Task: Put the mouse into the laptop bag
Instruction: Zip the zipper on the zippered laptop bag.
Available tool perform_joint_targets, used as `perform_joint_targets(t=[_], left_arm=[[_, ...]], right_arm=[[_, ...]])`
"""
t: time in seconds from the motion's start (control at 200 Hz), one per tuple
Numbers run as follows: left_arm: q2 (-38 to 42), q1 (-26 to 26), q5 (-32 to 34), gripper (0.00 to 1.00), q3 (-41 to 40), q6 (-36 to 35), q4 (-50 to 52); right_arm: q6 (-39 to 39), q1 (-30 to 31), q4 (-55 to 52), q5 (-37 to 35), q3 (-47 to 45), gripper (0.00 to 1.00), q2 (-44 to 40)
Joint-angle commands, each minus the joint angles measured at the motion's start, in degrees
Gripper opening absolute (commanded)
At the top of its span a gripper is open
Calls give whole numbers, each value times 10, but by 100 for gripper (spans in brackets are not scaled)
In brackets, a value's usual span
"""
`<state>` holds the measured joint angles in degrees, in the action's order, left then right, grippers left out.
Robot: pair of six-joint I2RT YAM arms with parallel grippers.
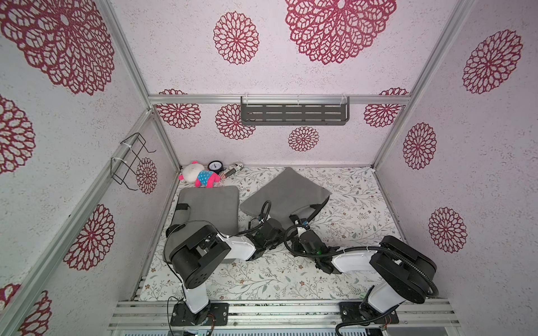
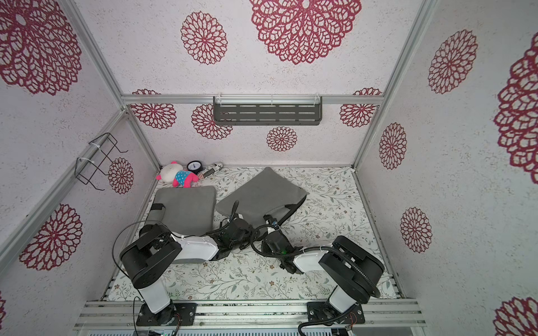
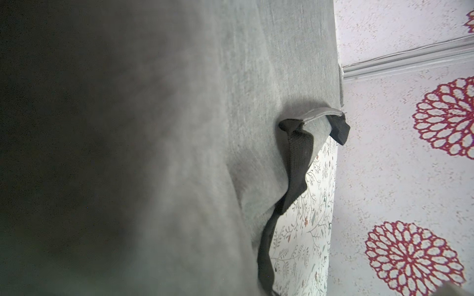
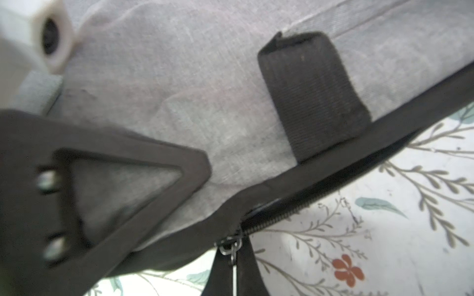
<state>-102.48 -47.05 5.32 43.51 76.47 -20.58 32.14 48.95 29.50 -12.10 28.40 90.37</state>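
The grey laptop bag (image 1: 286, 189) (image 2: 262, 189) lies mid-table with its near edge raised. Its black zipper band (image 4: 333, 164) gapes slightly. My right gripper (image 4: 234, 278) is shut on the metal zipper pull (image 4: 232, 249) at that edge; in a top view it sits at the bag's near corner (image 1: 302, 222). My left gripper (image 1: 266, 221) is at the near edge too, shut on the bag's fabric. One of its black fingers (image 4: 38, 143) lies on the grey face. Grey cloth (image 3: 256, 77) fills most of the left wrist view. The mouse is hidden.
A second flat grey bag (image 1: 212, 208) lies to the left, partly under my left arm. A plush toy (image 1: 201, 174), a small clock (image 1: 215, 166) and a striped item (image 1: 233, 170) sit at the back left corner. A wire rack (image 1: 131, 160) and shelf (image 1: 294, 113) hang on the walls.
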Motion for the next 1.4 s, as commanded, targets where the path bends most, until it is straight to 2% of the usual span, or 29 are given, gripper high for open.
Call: perform_joint_targets(t=[0.0,0.26,0.475,0.6,0.756,0.906,1.091,1.396], left_arm=[[31,10,68,0,-6,-25,79],[48,14,75,0,-9,-48,92],[72,36,79,0,-21,-71,107],[106,59,83,0,-36,-98,121],[138,72,74,0,-45,-137,119],[144,106,70,0,-51,-147,126],[134,160,72,0,-32,-173,156],[110,215,60,0,30,-203,201]], right_arm=[[42,-70,-55,-63,-14,0,-18],[86,-152,-162,-97,7,0,-24],[117,-195,-236,-123,28,0,-33],[123,-231,-240,-100,21,0,-46],[95,-234,-211,-62,22,0,-55],[123,-237,-268,-124,30,0,-71],[167,-247,-329,-165,23,0,-115],[180,-304,-373,-159,-25,0,-220]])
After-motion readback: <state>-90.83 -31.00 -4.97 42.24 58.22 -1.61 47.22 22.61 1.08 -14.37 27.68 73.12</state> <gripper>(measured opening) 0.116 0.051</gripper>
